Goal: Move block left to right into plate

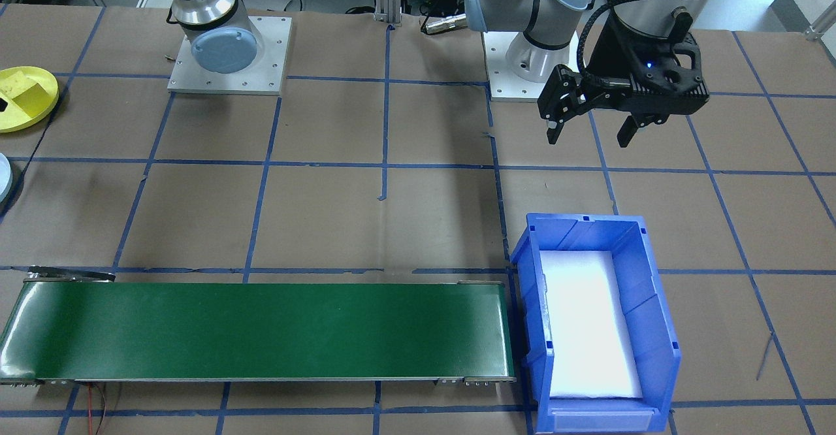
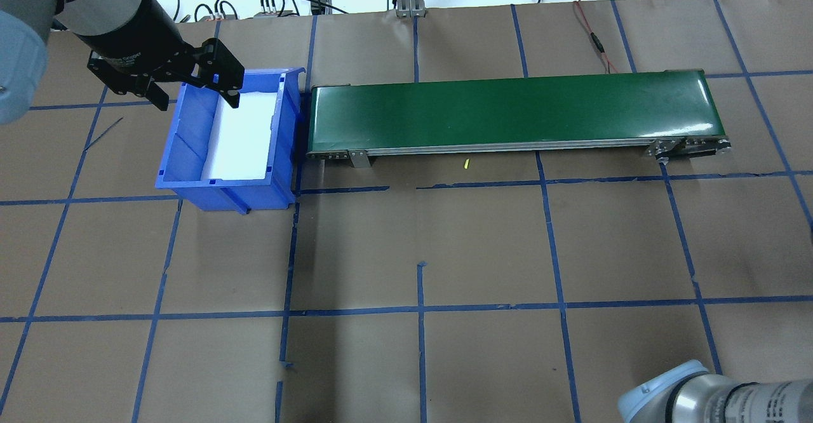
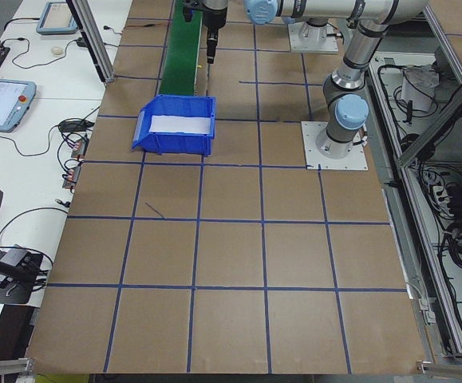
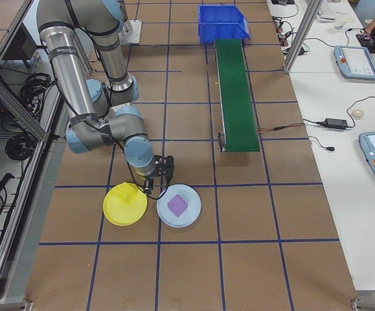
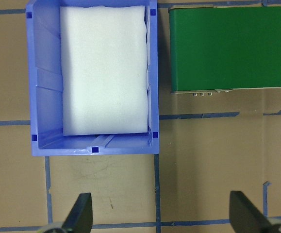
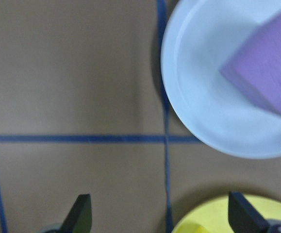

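The table [image 2: 483, 251] is covered in matt brown paper marked with blue tape. The blue bin [image 1: 643, 304] looks like smooth plastic lined with white foam [image 5: 104, 73]; the green conveyor belt [image 1: 261, 330] has a slight sheen.

Purple block [image 4: 177, 206] on pale plate [image 4: 190, 219]

You see a purple block [image 4: 177, 205] on a pale blue plate [image 4: 192, 217], and a yellow block [image 4: 129, 196] on a yellow plate [image 4: 113, 214]. The bin [image 1: 653, 304] is blue with a white foam liner [image 1: 588, 330]. The conveyor belt [image 1: 261, 330] is dark green. Brown paper covers the table [image 2: 483, 251], gridded with blue tape.
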You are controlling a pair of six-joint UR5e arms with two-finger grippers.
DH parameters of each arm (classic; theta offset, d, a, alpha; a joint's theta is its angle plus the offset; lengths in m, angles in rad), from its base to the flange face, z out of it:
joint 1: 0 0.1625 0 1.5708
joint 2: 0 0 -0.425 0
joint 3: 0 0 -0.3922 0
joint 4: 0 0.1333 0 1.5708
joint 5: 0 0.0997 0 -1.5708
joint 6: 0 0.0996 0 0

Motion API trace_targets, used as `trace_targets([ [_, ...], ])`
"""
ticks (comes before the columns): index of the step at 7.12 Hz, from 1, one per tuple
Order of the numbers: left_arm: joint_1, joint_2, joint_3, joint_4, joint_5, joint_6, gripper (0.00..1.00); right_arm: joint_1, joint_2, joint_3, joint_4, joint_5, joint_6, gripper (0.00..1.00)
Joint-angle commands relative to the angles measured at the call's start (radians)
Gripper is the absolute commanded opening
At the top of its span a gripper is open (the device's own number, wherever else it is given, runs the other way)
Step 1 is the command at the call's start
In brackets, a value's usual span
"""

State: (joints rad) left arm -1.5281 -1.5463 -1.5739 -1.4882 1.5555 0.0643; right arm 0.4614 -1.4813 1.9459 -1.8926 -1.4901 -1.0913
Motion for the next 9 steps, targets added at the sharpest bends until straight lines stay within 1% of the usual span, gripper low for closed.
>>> trace_targets([
  [1, 0.000, 0.000, 0.002, 0.000, 0.000, -0.001, 1.00, 0.422, -0.022, -0.074, 0.047, 0.107, 0.381, 1.00],
  [2, 0.000, 0.000, 0.002, 0.000, 0.000, -0.001, 1.00, 0.618, -0.022, -0.120, 0.047, 0.141, 0.656, 1.00],
  [3, 0.002, 0.000, 0.002, 0.000, 0.000, -0.001, 1.00, 0.802, -0.022, -0.195, 0.047, 0.127, 0.883, 1.00],
  [4, 0.002, 0.000, 0.002, 0.000, 0.000, -0.001, 1.00, 0.924, -0.034, -0.288, 0.099, 0.063, 1.018, 1.00],
  [5, 0.000, 0.000, 0.002, 0.000, 0.000, -0.001, 1.00, 0.989, -0.078, -0.335, 0.177, 0.044, 1.083, 1.00],
  [6, 0.002, 0.000, 0.002, 0.000, 0.000, -0.001, 1.00, 1.006, -0.126, -0.347, 0.203, 0.044, 1.102, 1.00],
  [7, 0.002, 0.002, 0.002, 0.000, 0.001, -0.001, 1.00, 1.010, -0.142, -0.347, 0.214, 0.044, 1.105, 1.00],
  [9, 0.002, 0.002, 0.003, 0.000, 0.002, 0.000, 1.00, 1.072, -0.128, -0.325, 0.221, 0.033, 1.143, 1.00],
])
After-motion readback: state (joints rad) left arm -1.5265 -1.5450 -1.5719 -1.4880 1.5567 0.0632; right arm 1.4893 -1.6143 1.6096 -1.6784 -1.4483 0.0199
